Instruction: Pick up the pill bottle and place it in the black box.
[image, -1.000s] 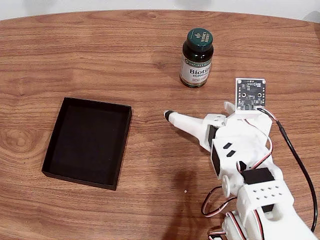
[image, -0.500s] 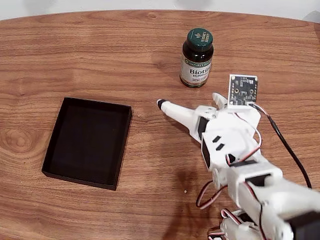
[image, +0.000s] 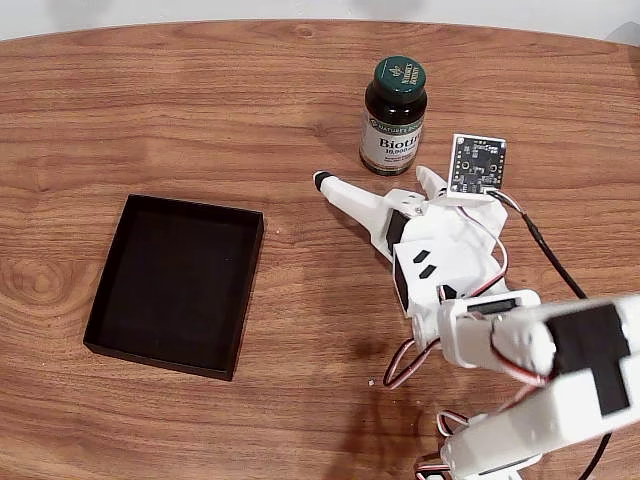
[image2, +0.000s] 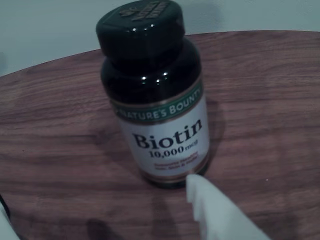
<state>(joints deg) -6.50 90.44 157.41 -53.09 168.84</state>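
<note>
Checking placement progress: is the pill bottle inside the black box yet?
No, the pill bottle stands upright on the table, well apart from the black box.

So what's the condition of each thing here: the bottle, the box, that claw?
Bottle: upright on the table, capped, not gripped.
Box: empty, open-topped, lying left of the arm in the fixed view.
Gripper: jaws open, just short of the bottle, holding nothing.

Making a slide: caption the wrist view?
White fingers approach an upright Biotin pill bottle on a wooden table.
</note>
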